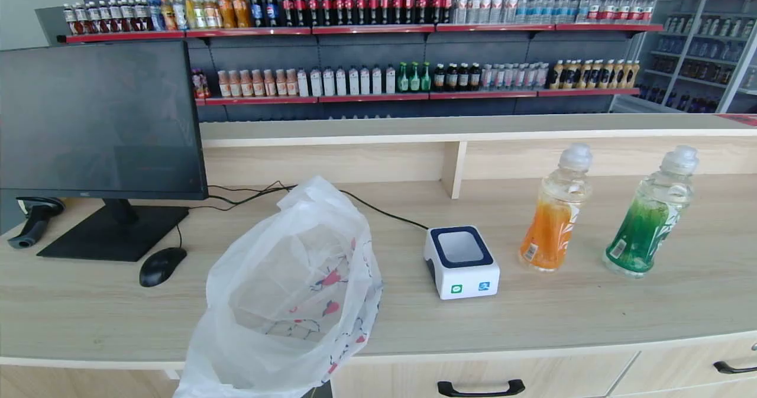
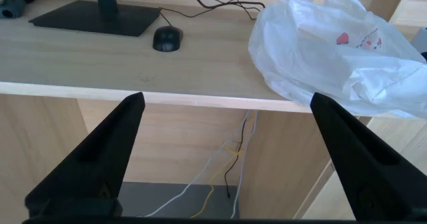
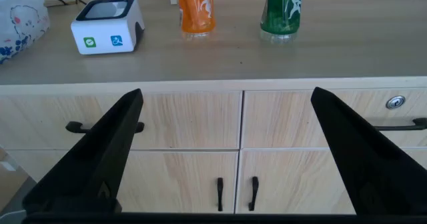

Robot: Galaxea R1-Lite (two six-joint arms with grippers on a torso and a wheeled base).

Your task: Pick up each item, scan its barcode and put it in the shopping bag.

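An orange drink bottle (image 1: 555,210) (image 3: 196,9) and a green drink bottle (image 1: 649,214) (image 3: 282,9) stand upright at the right of the wooden counter (image 1: 591,303). A small white barcode scanner (image 1: 461,261) (image 3: 107,26) sits mid-counter. A white plastic shopping bag (image 1: 298,294) (image 2: 333,47) stands open at the counter's front edge, left of the scanner. My left gripper (image 2: 223,127) hangs open below the counter edge, in front of the bag. My right gripper (image 3: 223,127) is open too, low in front of the cabinet doors, with nothing between its fingers.
A monitor (image 1: 100,120) on a black stand, a mouse (image 1: 161,266) (image 2: 167,39) and a handheld scanner (image 1: 32,220) occupy the counter's left. Cables run behind the bag. A raised ledge (image 1: 473,129) backs the counter. Cabinet doors with black handles (image 3: 237,194) lie below.
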